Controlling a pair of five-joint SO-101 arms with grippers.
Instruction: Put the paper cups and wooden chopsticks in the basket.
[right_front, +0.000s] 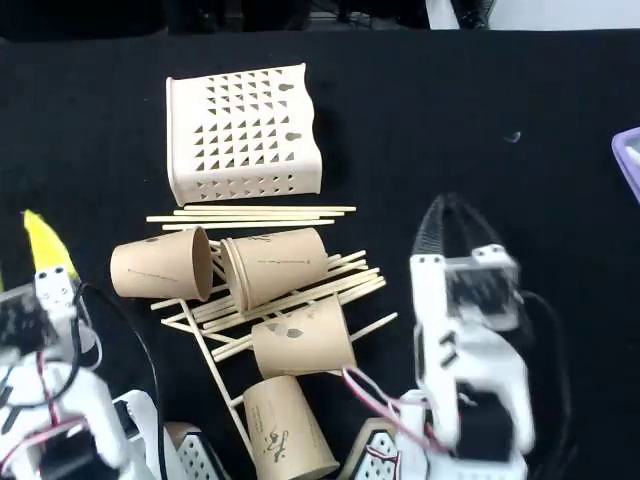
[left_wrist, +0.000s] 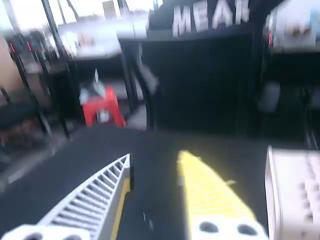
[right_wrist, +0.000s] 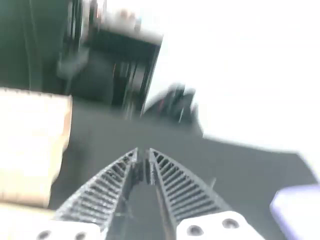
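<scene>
Cups (right_front: 272, 265), chopsticks (right_front: 310, 292) nr basket (right_front: 243, 133), untouched

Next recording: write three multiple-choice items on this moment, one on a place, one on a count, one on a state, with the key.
1. In the high view, where does the basket lie?
A. Beyond the paper cups, toward the top of the picture
B. Below the cups, at the bottom of the picture
C. On top of the cups

2. How many paper cups are there?
A. Two
B. Four
C. Six

3. How are the cups placed?
A. Standing upright
B. Lying on their sides
C. Stacked inside the basket

Key: 1 A, the basket sits past the chopsticks and the cups; 2 B, four separate cups show in the high view; 3 B, each cup lies with its mouth facing sideways.
</scene>
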